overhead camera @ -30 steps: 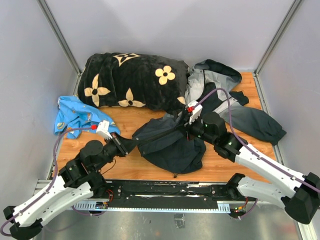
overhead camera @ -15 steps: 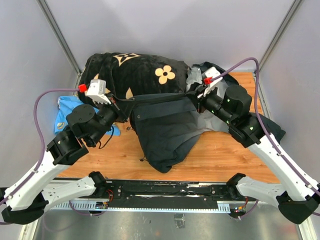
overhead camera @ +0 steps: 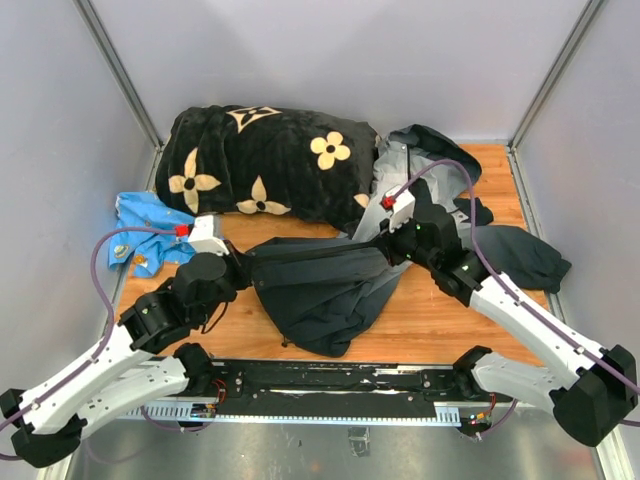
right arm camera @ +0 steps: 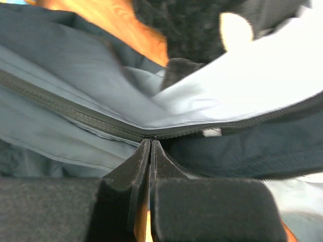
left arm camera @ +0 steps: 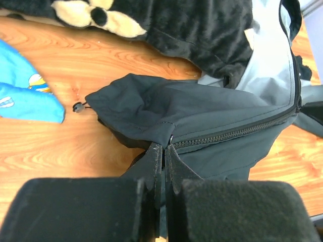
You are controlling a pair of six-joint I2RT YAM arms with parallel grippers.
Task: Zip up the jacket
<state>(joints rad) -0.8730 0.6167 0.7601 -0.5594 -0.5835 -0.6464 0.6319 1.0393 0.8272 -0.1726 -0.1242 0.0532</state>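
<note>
The jacket (overhead camera: 330, 285) is lying across the middle of the wooden table (overhead camera: 420, 322). Its dark front panel is stretching between the two arms, while its grey lining and hood are bunching at the far right, up against the black flowered blanket (overhead camera: 265, 160). The left gripper (overhead camera: 243, 268) is pinching the left end of that panel. In the left wrist view its fingers (left arm camera: 151, 166) are pressing together on the fabric edge right where the zipper (left arm camera: 237, 132) begins, with no gap showing between them. The right gripper (overhead camera: 388, 243) is clamping the jacket at the other end of the stretch. In the right wrist view its fingers (right arm camera: 139, 161) are squeezing shut on the seam just under the zipper teeth, though whether the slider is sitting between them cannot be told. The zipper line is running fairly straight from one gripper to the other, and the rest of the dark panel is spreading toward the near edge of the table. A small blue cloth (overhead camera: 145, 225) is lying at the left, near the left arm and apart from the jacket.
</note>
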